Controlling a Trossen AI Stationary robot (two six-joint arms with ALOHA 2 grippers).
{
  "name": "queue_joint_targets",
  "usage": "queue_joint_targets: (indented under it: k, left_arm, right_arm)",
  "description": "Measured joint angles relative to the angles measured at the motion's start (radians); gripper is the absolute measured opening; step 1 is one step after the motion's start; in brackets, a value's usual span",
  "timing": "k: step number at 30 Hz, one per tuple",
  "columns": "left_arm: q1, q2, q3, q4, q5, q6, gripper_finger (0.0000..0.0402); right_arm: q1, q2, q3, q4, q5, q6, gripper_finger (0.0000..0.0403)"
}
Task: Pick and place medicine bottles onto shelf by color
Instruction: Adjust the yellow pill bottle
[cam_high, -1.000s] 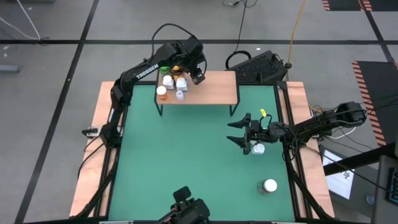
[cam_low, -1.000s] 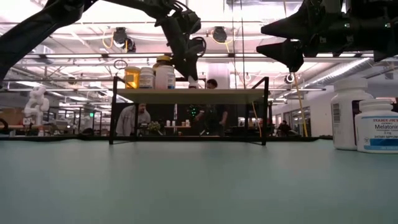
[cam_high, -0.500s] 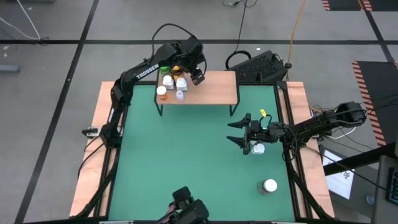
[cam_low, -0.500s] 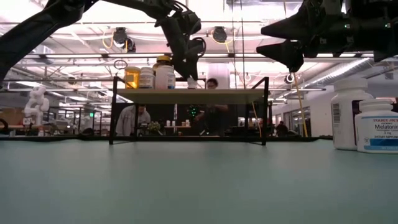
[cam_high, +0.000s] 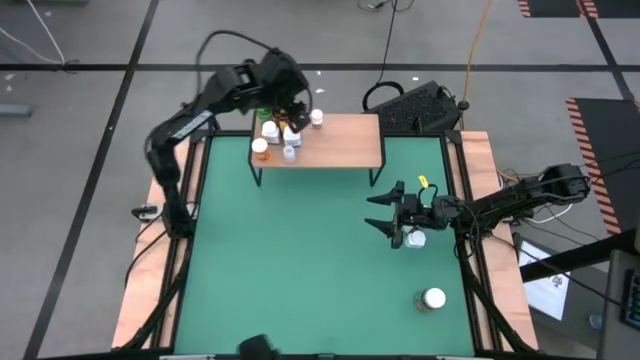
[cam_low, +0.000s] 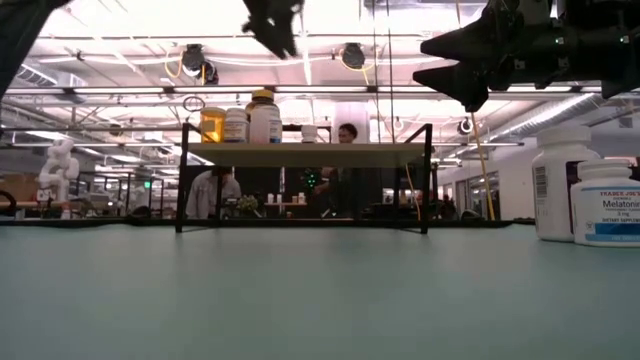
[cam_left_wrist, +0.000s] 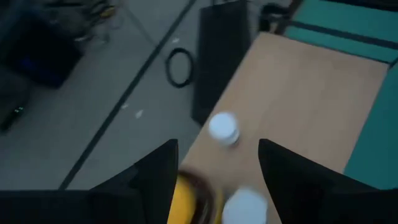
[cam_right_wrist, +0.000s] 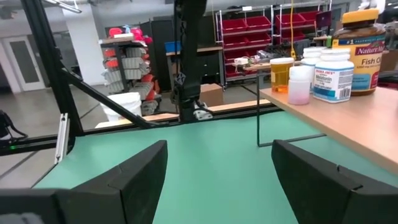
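The shelf (cam_high: 340, 145) stands at the mat's far side on thin black legs. Several medicine bottles (cam_high: 275, 135) cluster on its left end, one amber with a yellow cap (cam_low: 212, 122). A small white bottle (cam_high: 317, 117) stands alone on its base near the shelf's far edge (cam_left_wrist: 222, 127). My left gripper (cam_high: 292, 106) hangs open above the cluster (cam_low: 272, 25), touching nothing. My right gripper (cam_high: 378, 213) stays open in the air over the mat's right part (cam_low: 422, 60). Beneath it a white bottle (cam_high: 415, 238) stands on the mat. A greyish bottle with a white lid (cam_high: 432, 298) stands nearer the front.
A black box (cam_high: 420, 105) with cables lies beyond the shelf's right end. The shelf's right half (cam_high: 355, 140) is bare wood. A wooden frame (cam_high: 150, 250) borders the green mat (cam_high: 300, 270). Two white bottles (cam_low: 563, 185) loom at the right of the low view.
My left gripper has let go of the small white bottle, then risen and drawn back toward the table's left. The bottle stays upright on the shelf.
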Motion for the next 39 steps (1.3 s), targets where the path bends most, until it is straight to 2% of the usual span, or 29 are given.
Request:
queue_joint_targets:
  k: [4, 8, 19, 21, 29, 39]
  left_arm:
    - [0.001, -0.047, 0.0, -0.137, -0.073, -0.087, 0.0225]
    - [0.029, -0.042, -0.002, -0.243, -0.124, -0.153, 0.0225]
    - [0.09, 0.064, -0.002, -0.222, -0.126, -0.114, 0.0225]
    - [0.099, 0.076, 0.0, -0.215, -0.118, -0.109, 0.0226]
    - [0.125, 0.102, -0.004, -0.186, 0.018, -0.084, 0.0253]
    - [0.111, 0.097, -0.004, -0.196, 0.021, -0.082, 0.0256]
  right_arm:
    - [0.002, 0.0, 0.0, 0.0, -0.001, 0.015, 0.0281]
    - [0.002, 0.0, 0.0, 0.004, -0.001, 0.026, 0.0281]
    - [0.006, 0.0, 0.0, 0.003, -0.003, 0.021, 0.0281]
    - [0.006, 0.0, 0.0, -0.002, -0.003, 0.019, 0.0281]
    - [0.006, 0.0, 0.0, -0.006, -0.004, 0.023, 0.0281]
    - [0.006, 0.0, 0.0, -0.006, -0.004, 0.026, 0.0281]
